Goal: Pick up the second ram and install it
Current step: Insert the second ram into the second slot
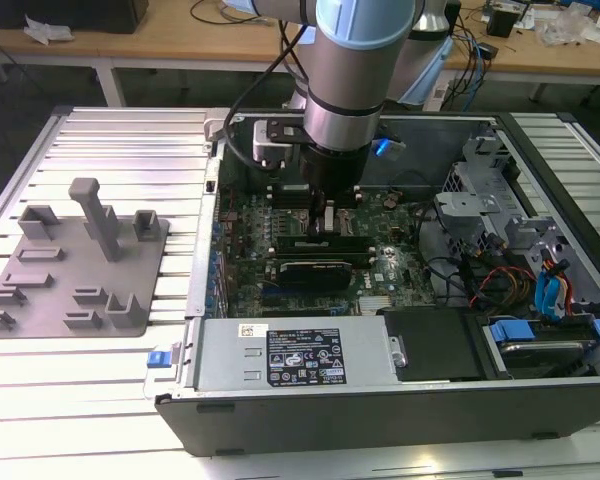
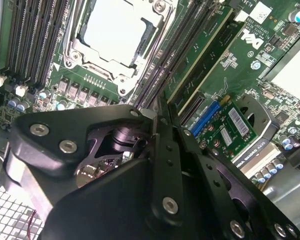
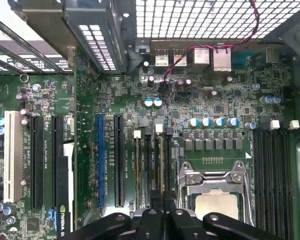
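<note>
The second ram (image 3: 160, 165) is a narrow green stick standing on edge in a memory slot beside the processor socket (image 3: 215, 187). It runs away from my fingertips in the second wrist view (image 2: 197, 50). My gripper (image 3: 162, 200) reaches straight down into the open computer case (image 1: 323, 228), its black fingers (image 2: 155, 150) shut on the stick's upper edge. A second green stick (image 2: 212, 65) sits in the neighbouring slot, parallel to it. How deep the held stick sits in its slot is hidden by the fingers.
A black expansion card (image 1: 315, 268) lies just in front of the gripper. Drive cages and cables (image 1: 510, 250) crowd the exterior view's right, with the power supply (image 1: 290, 355) along the near wall. A grey holder tray (image 1: 75, 270) rests outside the case on the exterior view's left.
</note>
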Controlling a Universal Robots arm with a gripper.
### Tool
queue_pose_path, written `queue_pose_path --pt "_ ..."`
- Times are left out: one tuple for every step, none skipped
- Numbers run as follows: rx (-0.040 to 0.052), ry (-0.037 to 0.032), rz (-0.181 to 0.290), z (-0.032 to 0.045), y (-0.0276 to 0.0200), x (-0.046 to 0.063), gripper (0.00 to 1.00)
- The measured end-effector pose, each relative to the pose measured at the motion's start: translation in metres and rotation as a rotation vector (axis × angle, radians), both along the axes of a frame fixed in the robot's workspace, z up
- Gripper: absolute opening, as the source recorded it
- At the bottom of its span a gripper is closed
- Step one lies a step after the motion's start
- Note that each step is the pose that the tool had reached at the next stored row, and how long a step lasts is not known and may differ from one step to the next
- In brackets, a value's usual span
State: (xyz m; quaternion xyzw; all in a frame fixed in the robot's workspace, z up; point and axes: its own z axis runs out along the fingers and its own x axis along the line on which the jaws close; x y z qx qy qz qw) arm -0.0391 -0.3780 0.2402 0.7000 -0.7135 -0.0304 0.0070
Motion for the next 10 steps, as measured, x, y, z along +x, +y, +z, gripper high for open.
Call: queue_pose_path --pt "0.0001 0.0 0.0 -0.0001 0.0 0.0 0.09" --pt "0.0004 -0.0001 0.001 -0.0004 0.0 0.0 0.09" --pt "0.0003 0.0 0.002 -0.0005 0.0 0.0 0.09" --pt "0.0001 0.0 0.003 -0.0005 0.0 0.0 0.09" --pt "0.0002 0.0 0.003 -0.0006 0.0 0.0 0.09" --pt "0.0002 0.0 0.003 -0.0006 0.0 0.0 0.09" --pt "0.0002 0.0 0.003 -0.0007 0.0 0.0 0.09" --pt "0.0003 -0.0001 0.003 -0.0008 0.0 0.0 0.09" --pt "0.0005 -0.0002 0.005 -0.0012 0.0001 0.0 0.09" --pt "0.0004 -0.0001 0.006 -0.0012 0.0001 0.0 0.09"
